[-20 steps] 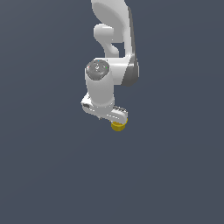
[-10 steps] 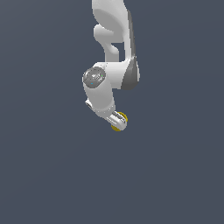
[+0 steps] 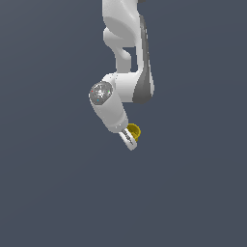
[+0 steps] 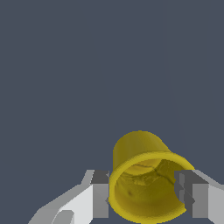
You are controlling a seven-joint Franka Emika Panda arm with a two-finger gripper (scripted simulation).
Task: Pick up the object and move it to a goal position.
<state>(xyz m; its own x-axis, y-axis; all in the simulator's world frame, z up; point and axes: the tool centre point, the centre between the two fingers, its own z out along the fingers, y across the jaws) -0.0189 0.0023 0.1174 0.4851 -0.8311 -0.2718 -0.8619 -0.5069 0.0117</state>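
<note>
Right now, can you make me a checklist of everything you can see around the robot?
Surface: plain dark grey-blue everywhere, no edge seen.
Job's thing: yellow cup, hollow, open rim facing the wrist camera, between the fingers.
Clutter: nothing seen.
Gripper: gripper open, not holding the cup; in the exterior view the gripper tilts toward that view's right.
Cables: nothing seen.
Surroundings: white robot arm only.

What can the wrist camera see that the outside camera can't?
Only the wrist view looks into the small yellow hollow cup and shows the open fingers near its rim. Only the exterior view shows the big white robot arm bending down from above. Both show the cup near the open hand against a plain dark grey background.
</note>
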